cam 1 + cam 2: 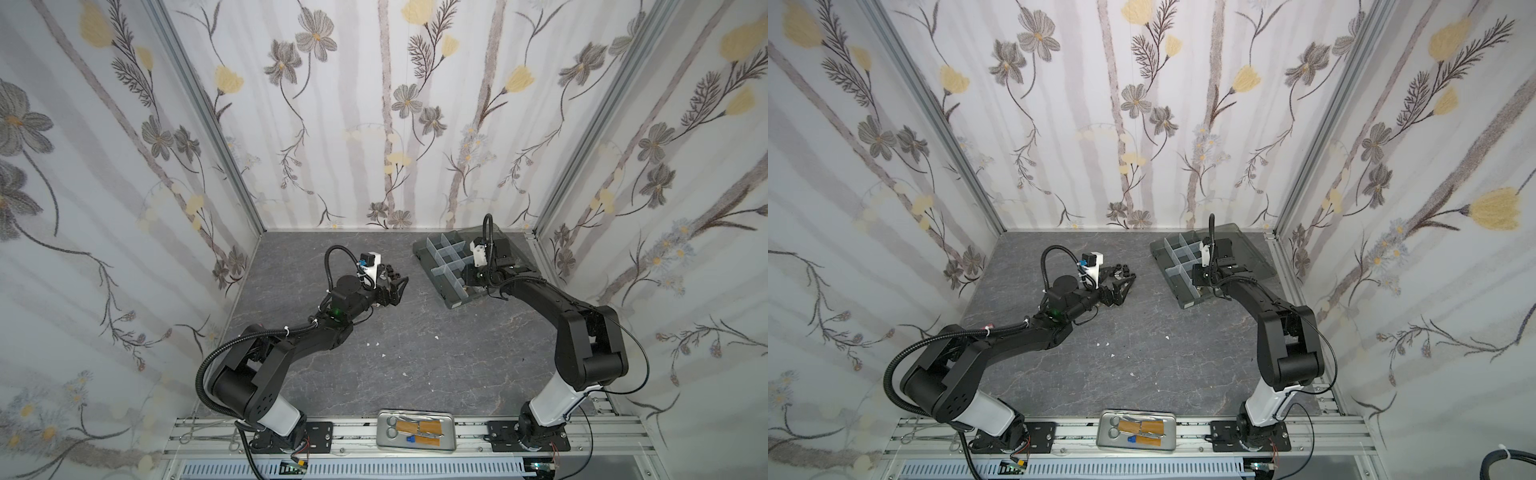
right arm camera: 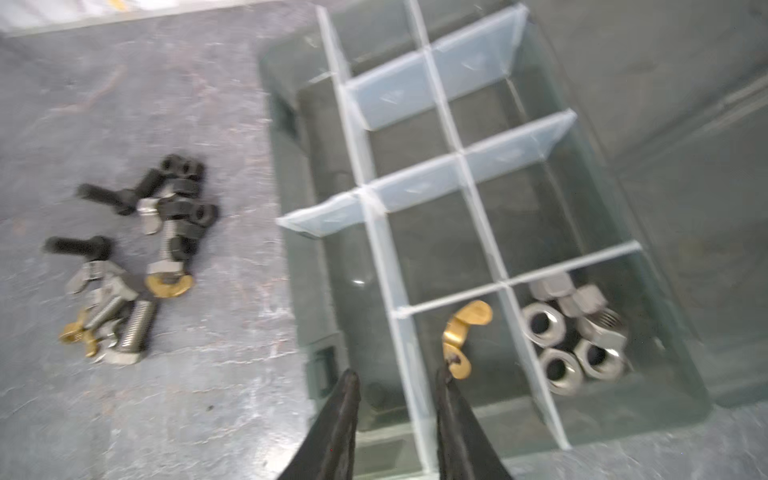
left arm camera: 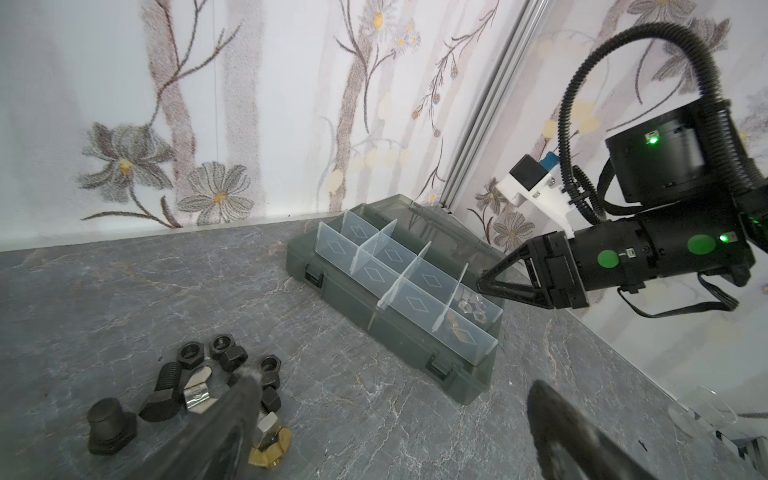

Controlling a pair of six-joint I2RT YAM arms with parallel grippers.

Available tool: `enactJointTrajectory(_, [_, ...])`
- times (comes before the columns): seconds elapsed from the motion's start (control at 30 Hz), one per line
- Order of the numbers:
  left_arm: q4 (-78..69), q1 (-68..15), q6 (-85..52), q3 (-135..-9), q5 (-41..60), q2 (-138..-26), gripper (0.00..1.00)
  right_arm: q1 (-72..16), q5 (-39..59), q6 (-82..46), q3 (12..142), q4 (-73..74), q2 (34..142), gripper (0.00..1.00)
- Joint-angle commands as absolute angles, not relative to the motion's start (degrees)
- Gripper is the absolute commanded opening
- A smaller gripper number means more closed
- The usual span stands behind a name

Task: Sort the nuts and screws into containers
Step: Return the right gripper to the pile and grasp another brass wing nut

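Right wrist view shows my right jaws slightly apart, gripping nothing, over the near end of the organizer box [image 2: 291, 166], with one fingertip [image 2: 347, 399] on each side of its long pale divider [image 2: 386, 257]. I count ten cells, two rows of four and one of two. One brass wing nut [image 2: 463, 336] lies alone in an end cell, its lower wing right at the tip of my other finger; whether they touch I cannot tell. The end cell beside it holds six silver hex nuts [image 2: 561, 370]. The loose pile [image 2: 166, 232] sits on the desk [image 2: 187, 415], well apart from these jaws. It is blurred here, though two brass pieces [image 2: 168, 284] stand out. In the left wrist view I count five black nuts [image 3: 190, 353], two black bolts [image 3: 112, 424] and one silver wing nut [image 3: 195, 395]. My left jaws stand wide apart over that pile. One finger [image 3: 232, 411] lies across it and the other hangs over bare desk off to the side.
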State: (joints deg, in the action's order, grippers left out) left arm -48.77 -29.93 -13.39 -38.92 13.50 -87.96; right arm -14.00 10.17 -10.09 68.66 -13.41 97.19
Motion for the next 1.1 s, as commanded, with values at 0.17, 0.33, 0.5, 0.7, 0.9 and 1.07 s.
enactJointTrajectory(0.17, [-33.3,-22.8,-16.5,-38.8,1.1,-83.7,1.00,-27.6,16.1,-7.9,71.7,-5.0,102.5,0.33])
enactJointTrajectory(0.33, [-23.4,-22.5,-14.3,-39.6,-2.7,-82.4,0.94,-32.1,15.8,-8.0,72.9,0.8,107.0,0.33])
enactJointTrajectory(0.5, [-27.9,-22.6,-14.2,-36.6,0.8,-81.8,0.94,-33.4,14.5,-13.0,81.4,-3.6,116.4,0.33])
enactJointTrajectory(0.7, [-29.3,-22.5,-13.5,-37.5,1.9,-83.1,0.96,-35.7,12.0,-10.7,86.6,-5.0,122.4,0.36])
enactJointTrajectory(0.9, [-28.2,-22.6,-13.2,-39.5,1.4,-84.8,0.97,-36.0,10.7,-8.0,89.7,-6.5,127.0,0.38])
enactJointTrajectory(1.07, [-28.8,-22.6,-13.5,-39.3,1.3,-85.3,0.98,-36.0,10.7,-7.1,91.1,-7.9,129.3,0.39])
